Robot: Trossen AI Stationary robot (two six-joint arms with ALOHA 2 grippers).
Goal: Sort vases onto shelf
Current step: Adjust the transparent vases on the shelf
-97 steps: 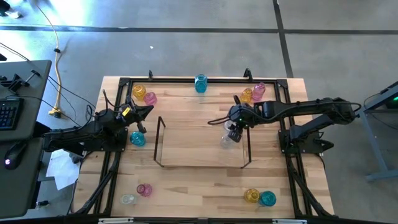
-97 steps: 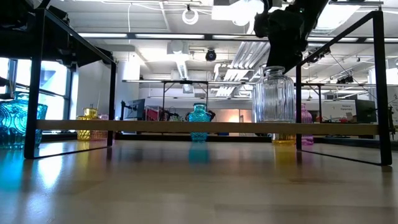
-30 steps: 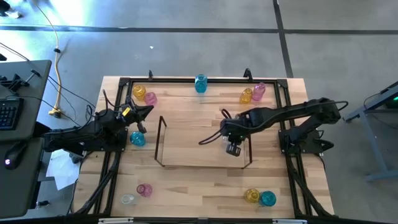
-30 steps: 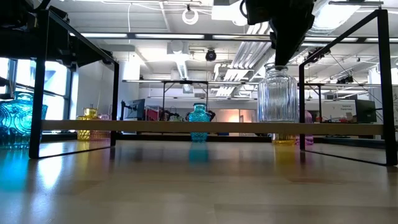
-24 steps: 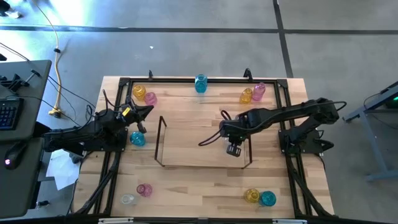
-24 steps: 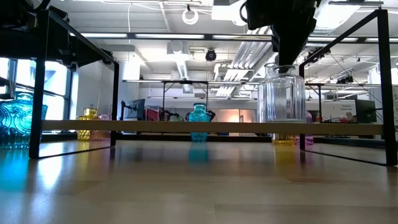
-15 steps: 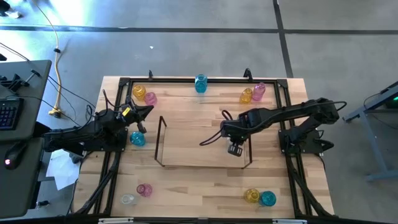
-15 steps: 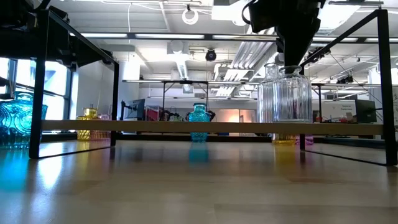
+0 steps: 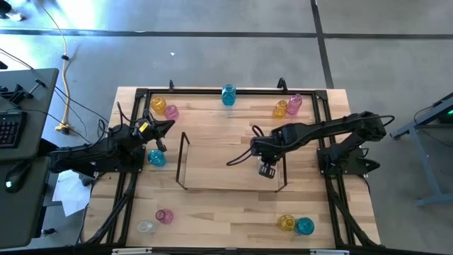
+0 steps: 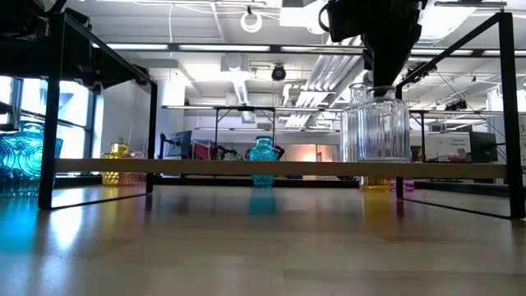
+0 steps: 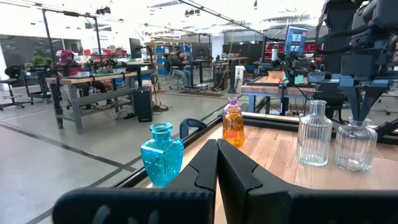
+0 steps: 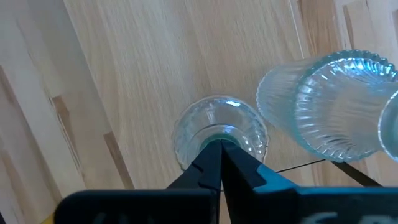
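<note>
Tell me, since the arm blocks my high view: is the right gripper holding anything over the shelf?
Observer: No. The right wrist view shows the right gripper shut at the mouth of a clear vase.
Operator: Is that vase down on the shelf?
Observer: In the low view it stands upright, and its base appears to rest on the shelf, near the right end.
Operator: Anything close to it?
Observer: A second clear vase stands right beside it on the shelf. The left wrist view shows a narrow gap between the two.
</note>
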